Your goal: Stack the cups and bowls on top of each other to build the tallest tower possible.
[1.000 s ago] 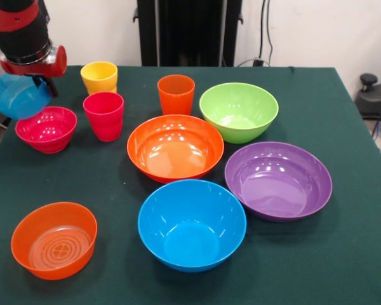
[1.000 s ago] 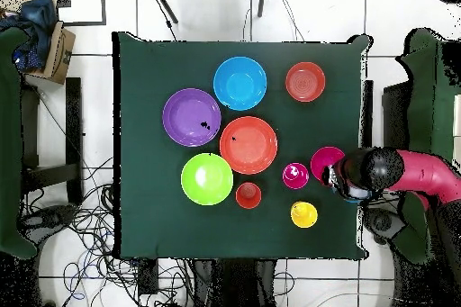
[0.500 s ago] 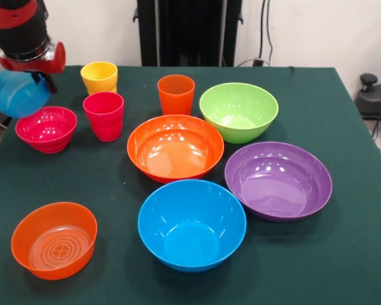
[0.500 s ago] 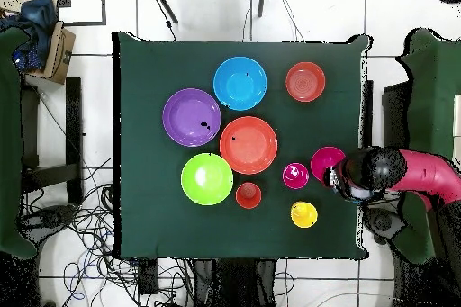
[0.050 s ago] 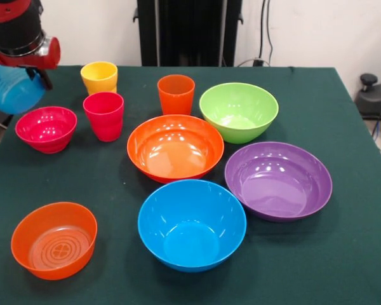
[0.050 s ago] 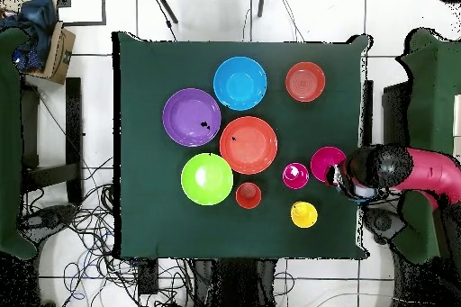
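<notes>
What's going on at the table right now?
The arm holds the translucent blue bowl in the air by the table's edge, above and beside the magenta bowl. Its claw is closed on the bowl's rim. No tower has been started: the large orange bowl, lime green bowl, purple bowl, blue bowl, small translucent orange bowl and the three cups, yellow, red-pink and orange, all sit apart on the green cloth.
</notes>
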Robot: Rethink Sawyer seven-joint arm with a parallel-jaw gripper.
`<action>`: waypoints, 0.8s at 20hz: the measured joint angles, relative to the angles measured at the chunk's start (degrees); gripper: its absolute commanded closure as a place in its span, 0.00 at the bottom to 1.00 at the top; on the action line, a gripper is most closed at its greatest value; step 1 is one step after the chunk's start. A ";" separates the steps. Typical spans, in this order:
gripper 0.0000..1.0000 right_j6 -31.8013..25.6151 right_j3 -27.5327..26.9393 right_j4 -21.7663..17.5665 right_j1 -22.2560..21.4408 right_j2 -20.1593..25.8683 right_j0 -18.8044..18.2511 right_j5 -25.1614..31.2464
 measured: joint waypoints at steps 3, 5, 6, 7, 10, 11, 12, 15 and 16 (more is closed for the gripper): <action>1.00 0.00 -0.35 0.17 0.04 0.00 0.00 0.00; 1.00 0.00 -0.77 0.32 0.09 0.02 0.00 0.00; 1.00 0.00 -0.90 0.34 0.10 0.03 0.00 0.00; 1.00 0.00 -1.06 0.46 0.11 0.04 -0.01 0.00; 1.00 0.00 -1.25 0.54 0.13 0.09 0.01 0.01; 1.00 0.00 -1.40 0.65 0.16 0.13 0.02 0.00; 1.00 0.00 -1.47 0.70 0.19 0.17 0.01 0.01; 1.00 0.00 -1.76 0.93 0.24 0.36 0.02 0.00; 1.00 0.00 -1.91 1.01 0.27 0.43 0.02 0.01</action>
